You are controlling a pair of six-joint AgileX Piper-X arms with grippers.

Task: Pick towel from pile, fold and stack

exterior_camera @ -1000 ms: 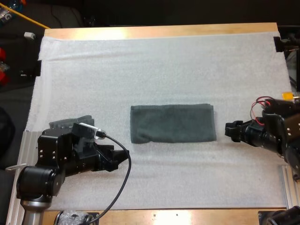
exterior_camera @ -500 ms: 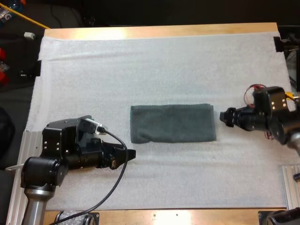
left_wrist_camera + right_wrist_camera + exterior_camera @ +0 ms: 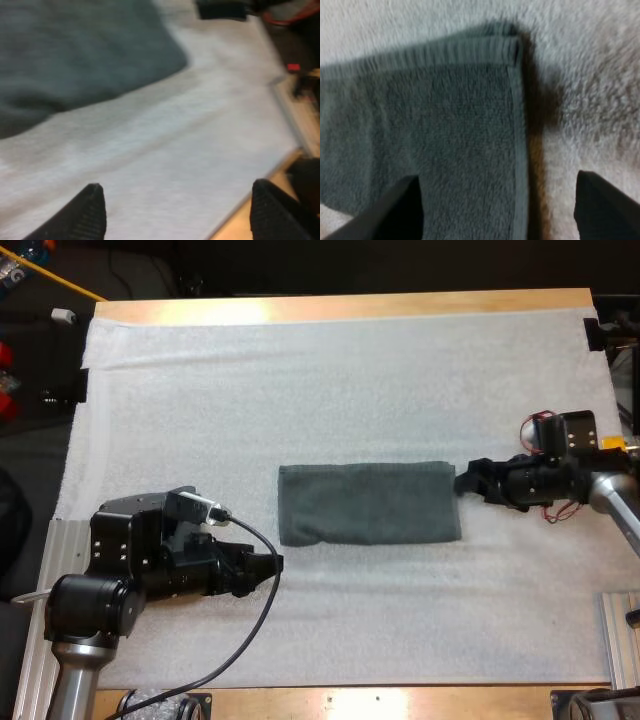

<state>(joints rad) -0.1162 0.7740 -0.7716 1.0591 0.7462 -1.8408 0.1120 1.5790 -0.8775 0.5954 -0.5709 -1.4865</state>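
We see one dark grey-green towel (image 3: 368, 504) lying flat in the middle of the white mat (image 3: 300, 390), which covers most of the wooden surface (image 3: 340, 306). The towel is folded into a long band that runs left to right, with neat right corners and a softer, rounded near left corner. Our left pincer (image 3: 268, 571) hangs high over bare mat, just off the towel's near left corner and apart from it, pointing right. In the left wrist view its two black fingers (image 3: 92, 210) stand wide apart with only mat between them, so it has hold of nothing; the towel lies ahead of them, and our other arm's pincer shows small beyond the towel's far end. Our right pincer (image 3: 466, 481) sits at the towel's right short edge, close to the far right corner, pointing left. In the right wrist view its fingers (image 3: 600, 202) are also spread wide and straddle the hemmed edge, one over towel cloth and the other over mat (whether either tip touches the cloth we cannot tell). Nothing is gripped between them.
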